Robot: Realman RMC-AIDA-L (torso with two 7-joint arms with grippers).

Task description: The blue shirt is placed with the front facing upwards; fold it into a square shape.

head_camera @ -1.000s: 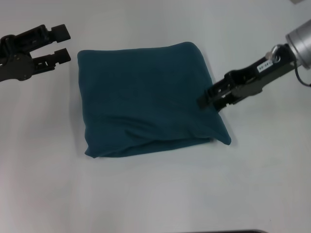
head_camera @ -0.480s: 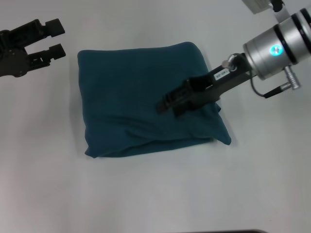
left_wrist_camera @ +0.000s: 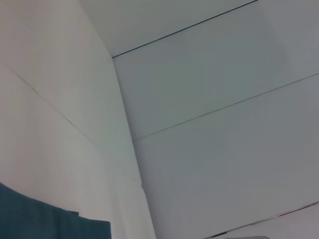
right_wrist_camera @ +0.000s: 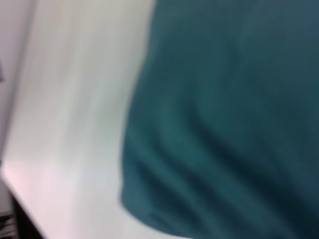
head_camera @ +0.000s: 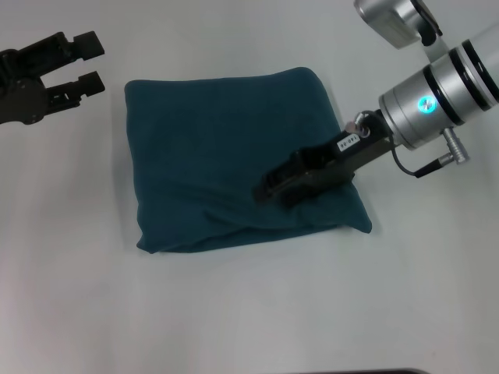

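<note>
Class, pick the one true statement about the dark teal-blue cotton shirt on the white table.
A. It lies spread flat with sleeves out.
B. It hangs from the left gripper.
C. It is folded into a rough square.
C: the dark teal-blue cotton shirt lies as a compact, roughly square bundle on the white table, with the right gripper over it and the left gripper off to the side.

Left gripper (head_camera: 88, 60): upper left of the head view, fingers spread apart, pointing right. Right gripper (head_camera: 265, 189): centre right of the frame, fingers pointing lower left, state not discernible. Right arm extends from the upper right corner; its silver wrist shows a lit indicator.
</note>
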